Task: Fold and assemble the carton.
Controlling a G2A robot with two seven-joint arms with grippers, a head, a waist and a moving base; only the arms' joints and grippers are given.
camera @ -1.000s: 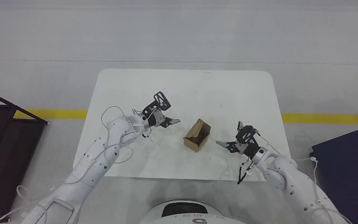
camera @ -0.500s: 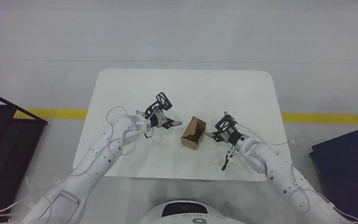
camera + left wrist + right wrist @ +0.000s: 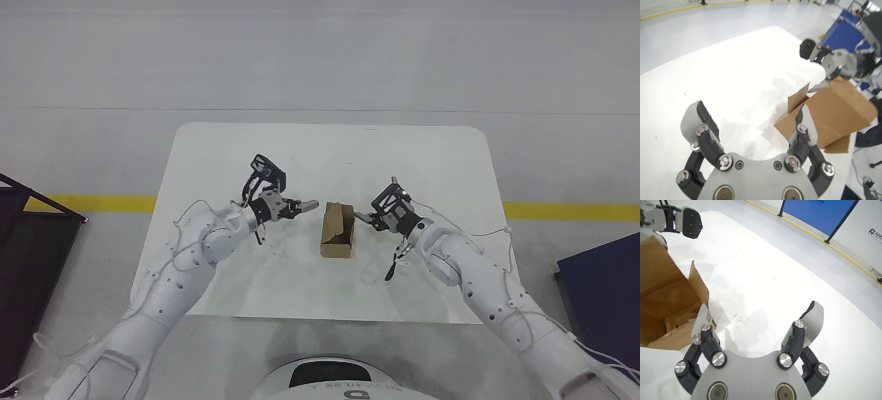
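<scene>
One brown carton (image 3: 337, 230) is counted, and one white bench (image 3: 420, 160). Two hands are counted: one left hand (image 3: 751, 108) and one right hand (image 3: 759, 306). One yellow line (image 3: 580, 211) is counted on the floor (image 3: 320, 60).

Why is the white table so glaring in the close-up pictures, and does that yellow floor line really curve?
Left wrist view: the white table glares, washing out the soft shadow beside the brown cardboard carton. Right wrist view: same glare; the yellow floor line bows, probably from a wide lens. Top view: the table is evenly lit, the line straight.
</scene>
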